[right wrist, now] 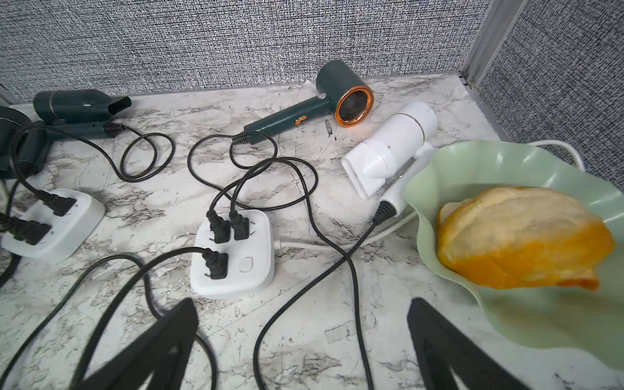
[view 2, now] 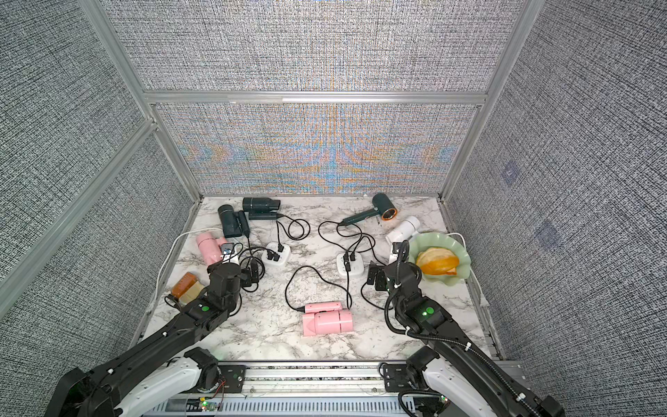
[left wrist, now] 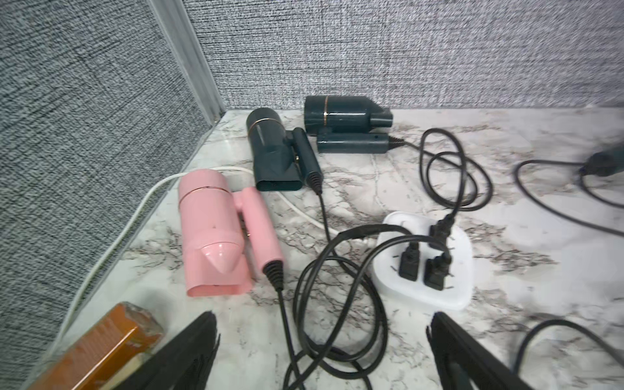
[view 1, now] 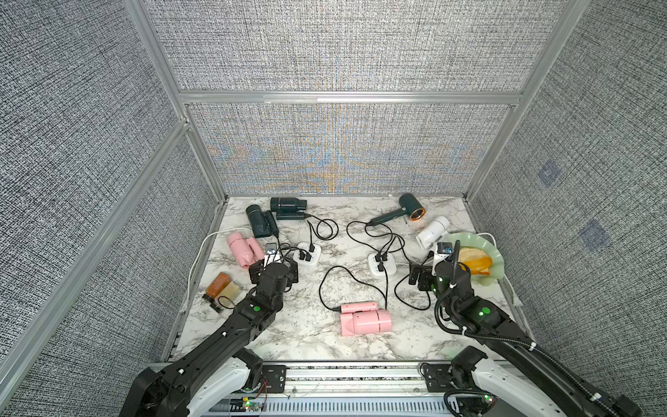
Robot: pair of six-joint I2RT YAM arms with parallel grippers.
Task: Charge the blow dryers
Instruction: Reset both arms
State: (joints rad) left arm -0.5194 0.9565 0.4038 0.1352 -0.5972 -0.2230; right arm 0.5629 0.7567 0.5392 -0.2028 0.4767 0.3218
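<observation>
Blow dryers (view 1: 365, 321), six in all, lie plugged in across the marble worktop (view 1: 299, 343).
Both top views show them lying around two white power strips (view 1: 389, 269). In the left wrist view, the left gripper (left wrist: 322, 315) is spread, empty, over loose cords (left wrist: 341, 366). In the right wrist view, the right gripper (right wrist: 302, 300) is spread, empty, beside a green plate (right wrist: 472, 158).

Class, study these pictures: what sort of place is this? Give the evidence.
Probably a robot test booth, not a home: grey fabric panels in aluminium framing wall in a marble-patterned tabletop, and the left arm and right arm are mounted at its front edge.
</observation>
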